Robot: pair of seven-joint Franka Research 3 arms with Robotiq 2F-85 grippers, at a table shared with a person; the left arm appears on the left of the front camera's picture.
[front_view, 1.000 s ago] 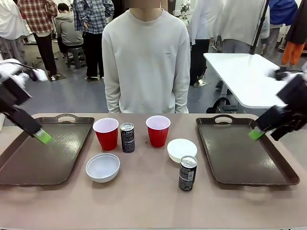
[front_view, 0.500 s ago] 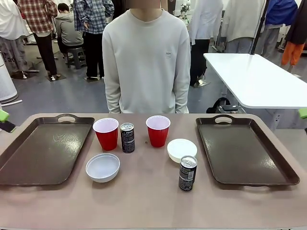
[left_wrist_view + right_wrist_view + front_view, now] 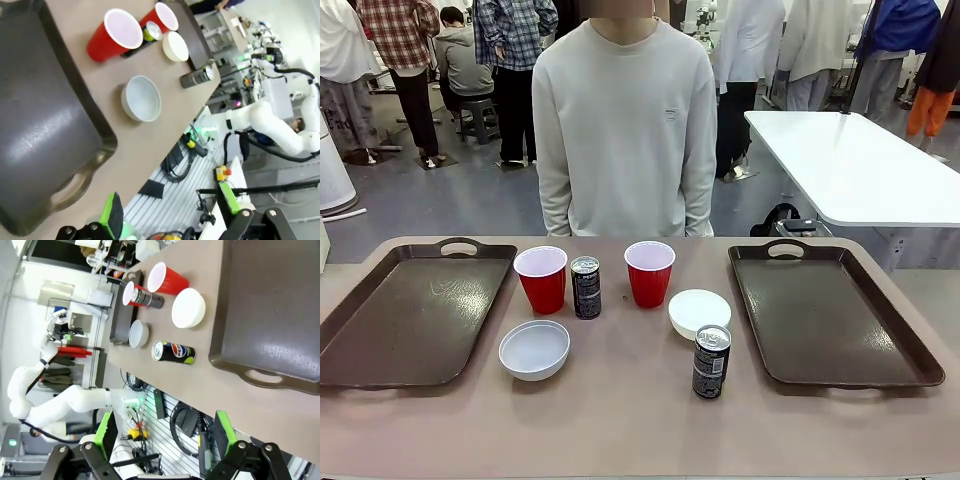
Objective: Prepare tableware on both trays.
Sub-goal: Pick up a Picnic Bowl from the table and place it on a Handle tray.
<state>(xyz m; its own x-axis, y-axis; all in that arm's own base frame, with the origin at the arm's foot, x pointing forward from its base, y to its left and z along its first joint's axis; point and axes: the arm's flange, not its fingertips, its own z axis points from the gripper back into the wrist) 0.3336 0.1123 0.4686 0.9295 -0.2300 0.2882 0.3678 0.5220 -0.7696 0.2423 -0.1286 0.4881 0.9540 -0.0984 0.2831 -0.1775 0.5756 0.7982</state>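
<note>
Front view puts the task at its very start. The left tray (image 3: 390, 330) and the right tray (image 3: 830, 320) both lie bare at the two ends of the table (image 3: 620, 430), and all six pieces stand on the tabletop between them. The left cup (image 3: 541, 279) and the right cup (image 3: 649, 272) stand upright toward the far side, with the far can (image 3: 585, 287) between them, just beside the left cup. The left bowl (image 3: 534, 349) sits nearer, in front of the left cup. The right bowl (image 3: 699, 312) sits right of the right cup, and the near can (image 3: 711, 361) stands just in front of it. A person (image 3: 625, 130) stands at the far edge, hands out of sight. In the wrist views the left gripper (image 3: 170, 210) and the right gripper (image 3: 165, 435) hang off the table's near side, pads spread wide, nothing between them. By my reckoning each tray wants one cup, one bowl and one can, so all six moves remain.
</note>
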